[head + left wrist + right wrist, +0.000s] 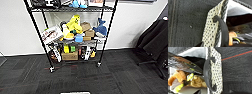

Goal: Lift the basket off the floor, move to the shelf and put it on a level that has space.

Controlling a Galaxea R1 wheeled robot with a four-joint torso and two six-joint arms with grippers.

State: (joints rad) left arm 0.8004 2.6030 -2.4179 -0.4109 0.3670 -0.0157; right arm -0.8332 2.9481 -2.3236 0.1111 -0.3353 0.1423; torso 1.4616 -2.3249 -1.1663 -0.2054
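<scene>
The basket has a cream woven wall with dark specks, a white lining and a dark loop handle. In the right wrist view its other wall and handle show close up, with brown and orange soft toys inside. A pale sliver of its rim lies at the near edge of the head view. The shelf, a black wire rack on small wheels, stands ahead against the white wall on the dark grey carpet floor. The tiers I see are crowded, and the posts run past the upper edge.
A dark chair draped in black cloth stands at the right by the wall. A cardboard box sits on the rack's lowest tier. A thin red line crosses the carpet. Open carpet lies between me and the rack.
</scene>
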